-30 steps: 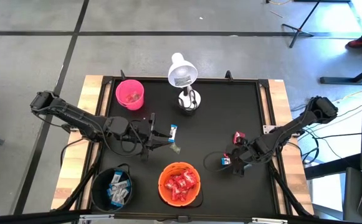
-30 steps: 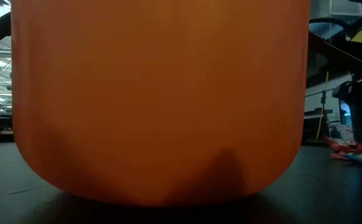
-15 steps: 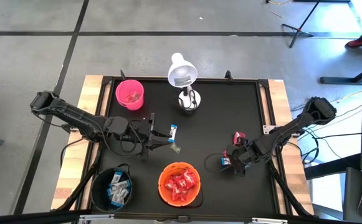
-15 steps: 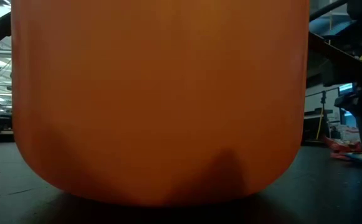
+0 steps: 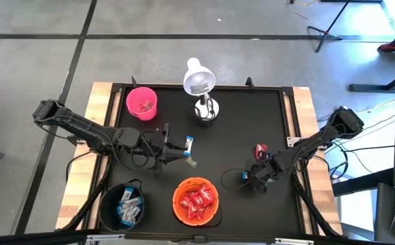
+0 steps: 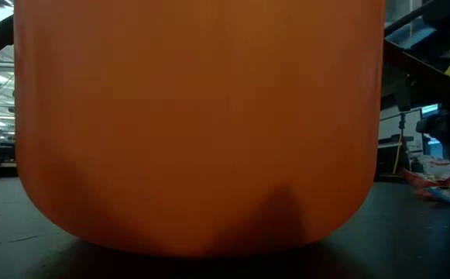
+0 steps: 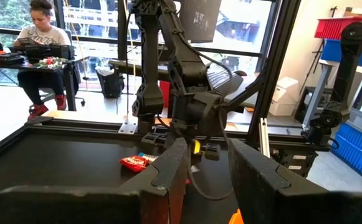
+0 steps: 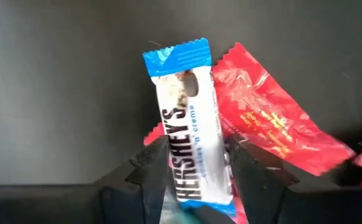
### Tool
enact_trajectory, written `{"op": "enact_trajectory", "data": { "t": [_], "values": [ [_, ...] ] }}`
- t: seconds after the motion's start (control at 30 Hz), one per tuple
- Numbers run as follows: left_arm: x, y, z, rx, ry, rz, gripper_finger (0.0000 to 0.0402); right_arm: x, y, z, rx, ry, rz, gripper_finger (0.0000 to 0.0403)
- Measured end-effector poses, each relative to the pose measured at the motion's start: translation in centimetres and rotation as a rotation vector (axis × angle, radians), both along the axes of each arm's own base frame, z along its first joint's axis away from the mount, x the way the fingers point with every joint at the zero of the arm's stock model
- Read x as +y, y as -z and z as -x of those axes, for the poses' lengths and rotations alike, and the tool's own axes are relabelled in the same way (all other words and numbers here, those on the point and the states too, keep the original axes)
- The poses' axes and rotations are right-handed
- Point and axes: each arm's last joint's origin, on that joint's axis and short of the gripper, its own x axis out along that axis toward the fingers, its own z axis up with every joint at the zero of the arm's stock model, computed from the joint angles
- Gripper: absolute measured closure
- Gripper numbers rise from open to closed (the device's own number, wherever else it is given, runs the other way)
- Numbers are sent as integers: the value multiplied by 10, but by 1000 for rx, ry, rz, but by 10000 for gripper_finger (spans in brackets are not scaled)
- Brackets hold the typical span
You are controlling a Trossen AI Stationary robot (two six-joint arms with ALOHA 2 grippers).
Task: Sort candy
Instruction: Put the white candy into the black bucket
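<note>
We see a blue-and-white wrapped candy lying over a red candy near the tabletop's right edge; the right gripper clamps it.

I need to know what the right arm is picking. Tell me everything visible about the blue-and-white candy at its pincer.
The blue-and-white candy is a slim flat bar in a glossy white wrapper with crimped blue ends and dark Hershey's lettering. It lies on the black table, partly over a red candy. The right pincer has a finger on each long side, closing on it, not yet lifted.
</note>
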Motion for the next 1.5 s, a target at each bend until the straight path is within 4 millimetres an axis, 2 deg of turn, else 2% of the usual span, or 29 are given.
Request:
{"op": "enact_trajectory", "data": {
  "t": [0.13, 0.3, 0.6, 0.73, 0.87, 1.17, 1.27, 1.5],
  "values": [
    [0, 0, 0, 0, -10, 0, 294, 6, -13, -10, -56, -5, -37, 230],
    [0, 0, 0, 1, -15, 16, 294, 6, -12, -11, -63, -18, -29, 206],
    [0, 0, 0, 1, -15, 18, 294, 25, 13, -16, -46, -100, 35, 148],
    [0, 0, 0, 1, -16, 18, 294, 29, 20, -13, -23, -107, 99, 142],
    [0, 0, 0, 1, -17, 18, 294, 28, 19, -10, -8, -98, 128, 172],
    [1, 0, 0, 1, -25, 22, 294, 31, 4, -15, 23, -106, 147, 317],
    [1, 0, 0, 1, -26, 22, 294, 34, -5, -19, 22, -105, 166, 341],
    [1, 0, 0, 1, -25, 24, 294, 37, -26, -26, 8, -108, 225, 356]
  ]
}}
